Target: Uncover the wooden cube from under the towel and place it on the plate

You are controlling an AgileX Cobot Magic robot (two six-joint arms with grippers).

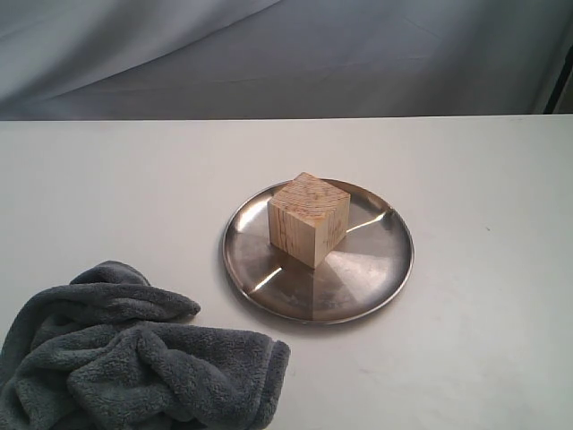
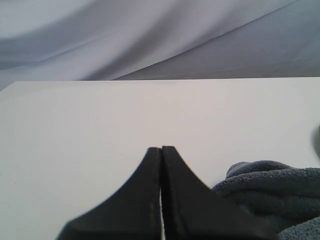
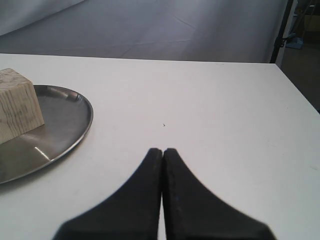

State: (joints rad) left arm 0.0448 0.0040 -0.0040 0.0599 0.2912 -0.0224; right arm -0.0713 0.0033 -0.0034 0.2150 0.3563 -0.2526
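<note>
**Cube on the plate, both hands empty**

The wooden cube (image 1: 308, 219) stands flat on the steel plate (image 1: 363, 269), turned corner-on and a little toward the far side of the dish, well inside the raised rim. That looks like a stable rest, since nothing props it or leans on it. The grey towel (image 1: 134, 358) lies crumpled in a heap at the near left of the white surface (image 1: 483, 313), just clear of the plate, so it covers nothing and cannot snag the cube.

The left hand (image 2: 161, 150) has its two black fingers pressed together with nothing between them. It is raised over bare surface with a fold of towel just beside it. The right hand (image 3: 163, 151) is likewise closed and empty, with the plate and cube off to one side and clear of the fingers. Neither arm shows in the wide view. From how things lie, I judge the job finished.
</note>
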